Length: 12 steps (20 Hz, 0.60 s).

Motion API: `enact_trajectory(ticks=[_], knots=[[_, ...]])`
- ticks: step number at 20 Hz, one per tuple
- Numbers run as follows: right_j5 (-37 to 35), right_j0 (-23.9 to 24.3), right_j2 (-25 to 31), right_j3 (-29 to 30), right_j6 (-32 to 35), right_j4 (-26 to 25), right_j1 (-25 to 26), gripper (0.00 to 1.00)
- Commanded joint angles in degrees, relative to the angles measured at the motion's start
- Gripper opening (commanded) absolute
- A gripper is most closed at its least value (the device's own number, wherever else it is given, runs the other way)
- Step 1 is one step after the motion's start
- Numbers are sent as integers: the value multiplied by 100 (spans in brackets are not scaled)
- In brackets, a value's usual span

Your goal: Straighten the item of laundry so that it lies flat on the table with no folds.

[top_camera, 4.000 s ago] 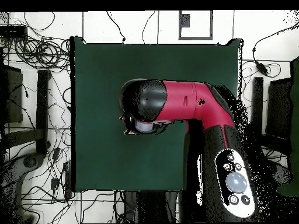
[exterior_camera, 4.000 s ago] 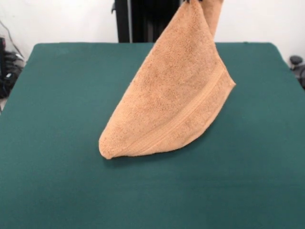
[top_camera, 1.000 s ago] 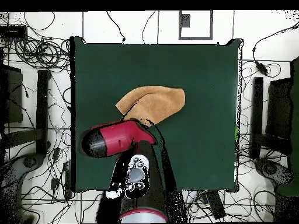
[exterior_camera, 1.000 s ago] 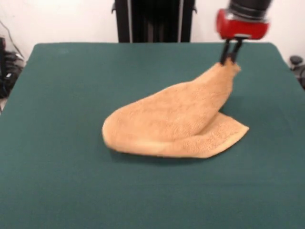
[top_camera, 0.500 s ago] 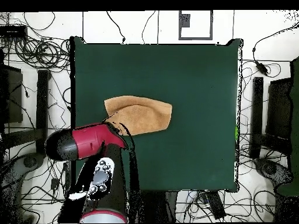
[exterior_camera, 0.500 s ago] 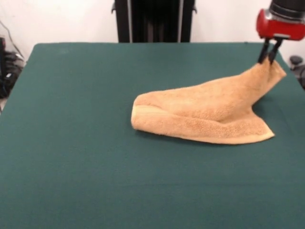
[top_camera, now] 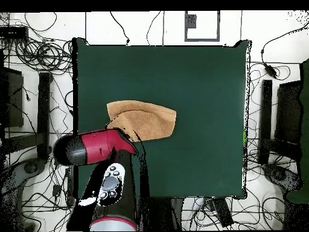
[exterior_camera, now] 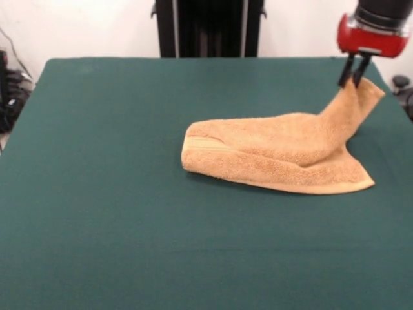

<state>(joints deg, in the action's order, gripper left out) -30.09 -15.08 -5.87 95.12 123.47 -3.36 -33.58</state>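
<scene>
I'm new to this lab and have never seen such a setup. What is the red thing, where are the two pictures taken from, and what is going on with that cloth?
The red and black thing is a robot arm; at its end sits a gripper with two thin dark fingers. One picture looks across the table toward the robot, the other looks straight down from above, so the sides appear swapped between them. On the dark green table lies one thing: an orange-tan towel. Most of it rests on the table, doubled over on itself in a long fold. The gripper is shut on one corner and holds that corner up off the table, so the towel is not yet flat.
</scene>
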Motion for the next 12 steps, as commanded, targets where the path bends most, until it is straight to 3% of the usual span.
enact_trajectory(ticks=[1, 4, 7, 12], knots=[[520, 711, 282, 780, 17, -406, -17, 0], [502, 932, 409, 851, -200, -571, -111, 0], [143, 897, 381, 839, -145, -603, -312, 0], [158, 876, 420, 746, 42, -723, -232, 0]])
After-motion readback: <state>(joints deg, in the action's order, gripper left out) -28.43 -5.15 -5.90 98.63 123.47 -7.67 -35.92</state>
